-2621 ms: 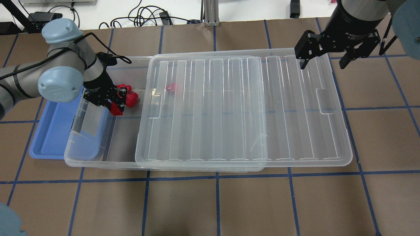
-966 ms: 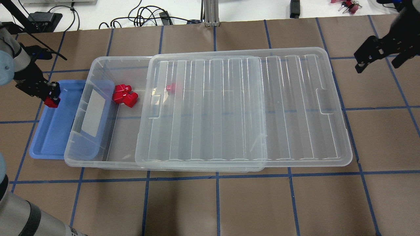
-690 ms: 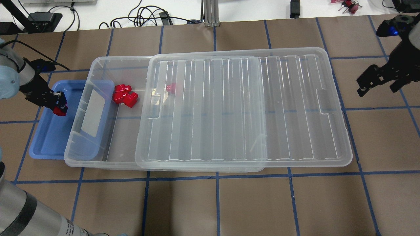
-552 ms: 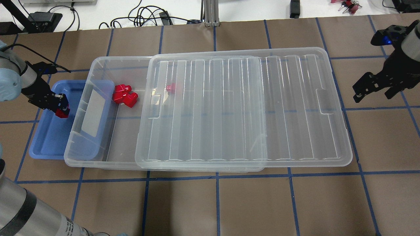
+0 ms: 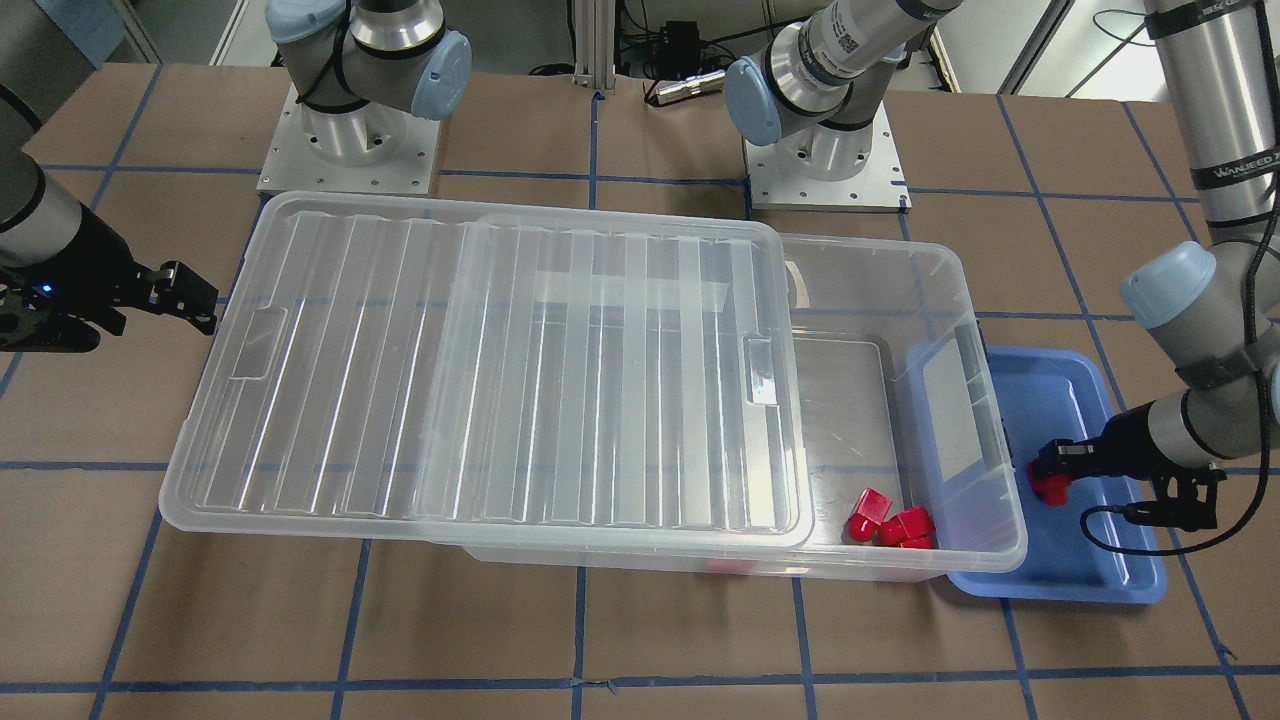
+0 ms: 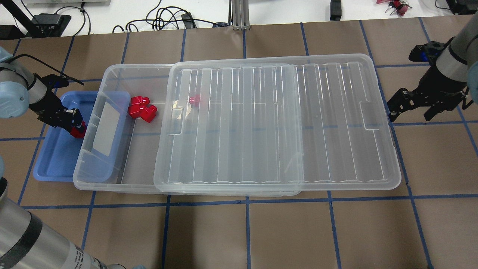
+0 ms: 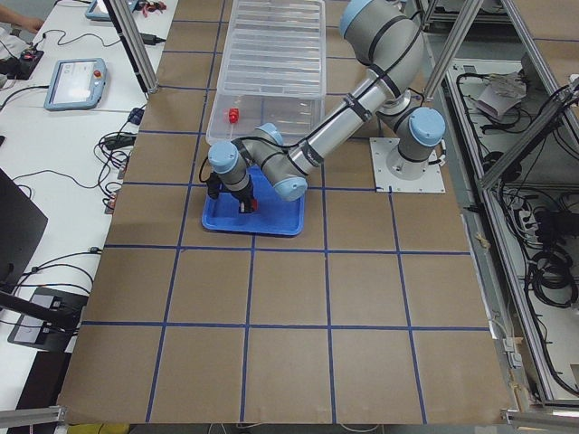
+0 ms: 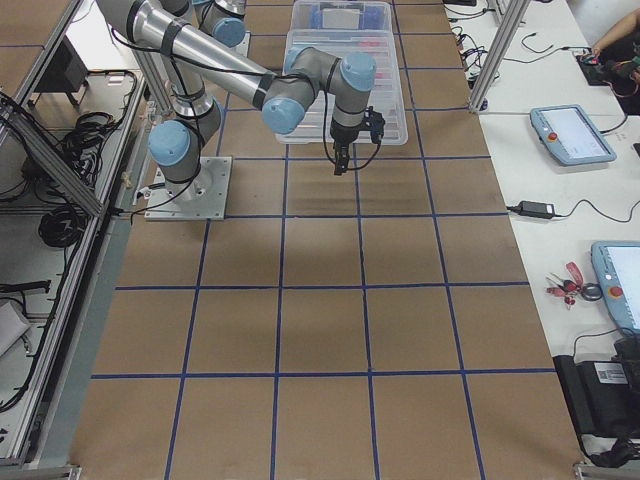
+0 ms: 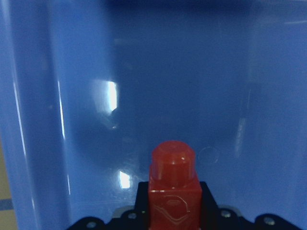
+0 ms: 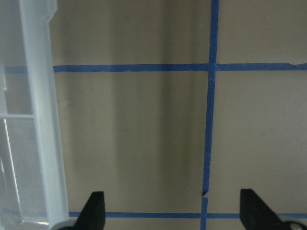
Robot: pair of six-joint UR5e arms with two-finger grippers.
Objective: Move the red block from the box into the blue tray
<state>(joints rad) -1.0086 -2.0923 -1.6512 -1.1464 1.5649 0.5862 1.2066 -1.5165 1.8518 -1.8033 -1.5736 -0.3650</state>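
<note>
Left tool (image 6: 75,128) clamped on red block (image 9: 173,184), stub pointing outward, low over blue tray (image 6: 52,164) floor; contact unclear. Right tool (image 10: 173,211) spread wide above desk (image 6: 239,231), just beside lid (image 6: 276,119). More red blocks (image 6: 142,109) lie in box (image 6: 112,71). Arm band (image 5: 1243,168) lettering too small to read surely.

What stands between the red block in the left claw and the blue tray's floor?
Nothing visible: the left claw holds the red block over the blue tray, with only bare blue floor beneath it.
</note>
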